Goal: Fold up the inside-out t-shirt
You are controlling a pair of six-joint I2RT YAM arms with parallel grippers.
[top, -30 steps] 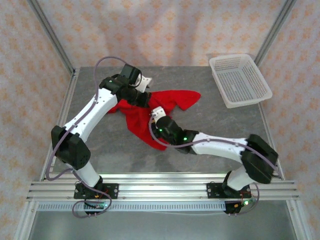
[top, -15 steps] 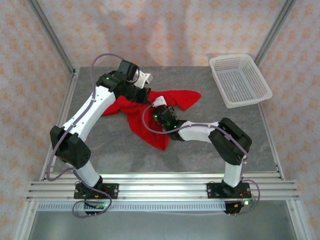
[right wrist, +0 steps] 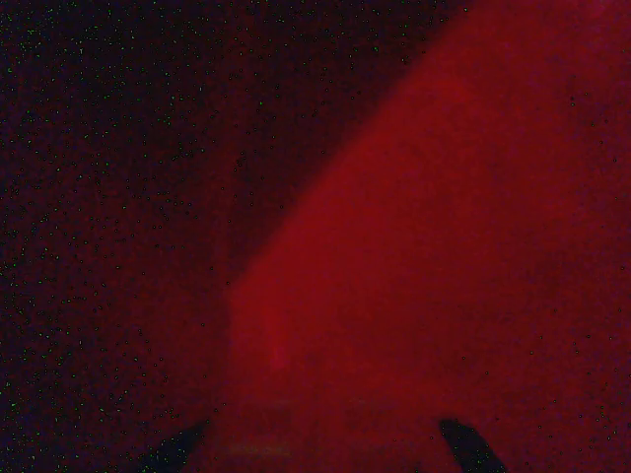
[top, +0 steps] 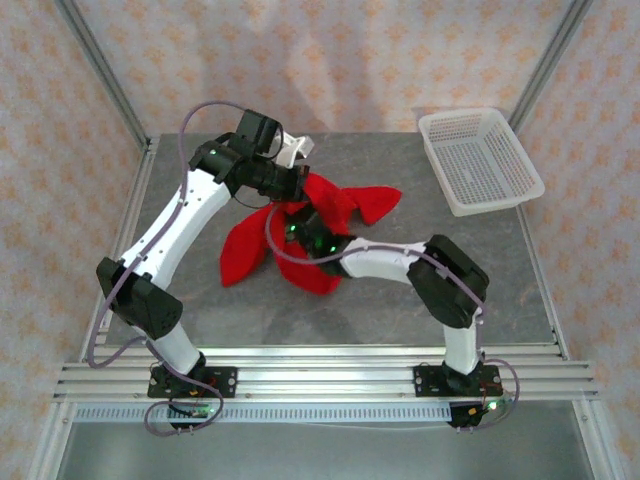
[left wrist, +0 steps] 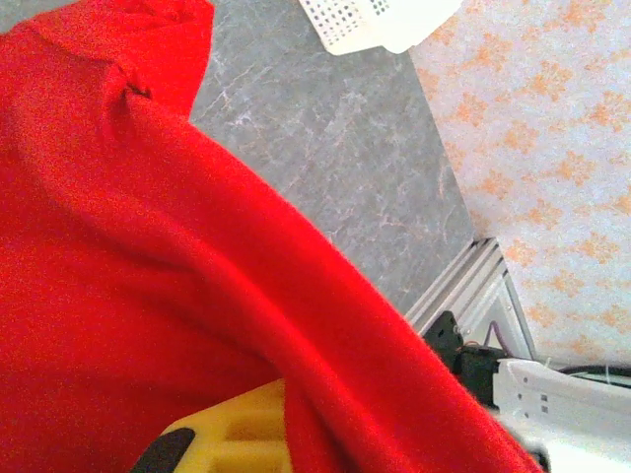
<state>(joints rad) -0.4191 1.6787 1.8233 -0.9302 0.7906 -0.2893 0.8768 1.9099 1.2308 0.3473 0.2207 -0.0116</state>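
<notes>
Inside-out t-shirt [top: 243,257], plain red, is clamped in the closed jaws of left gripper [top: 300,186] and right gripper [top: 298,227]

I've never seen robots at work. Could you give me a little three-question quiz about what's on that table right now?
1. How many robot arms reach to the red t-shirt?
2. Where does the white basket stand on the table, seen from the top camera? A: far right corner. B: near left corner. C: in the middle, under the arms.
3. True or false: the t-shirt lies folded flat inside the basket.

Key
1. Two: the left arm and the right arm meet at it.
2. A.
3. False: it is bunched up on the table, apart from the basket.
</notes>
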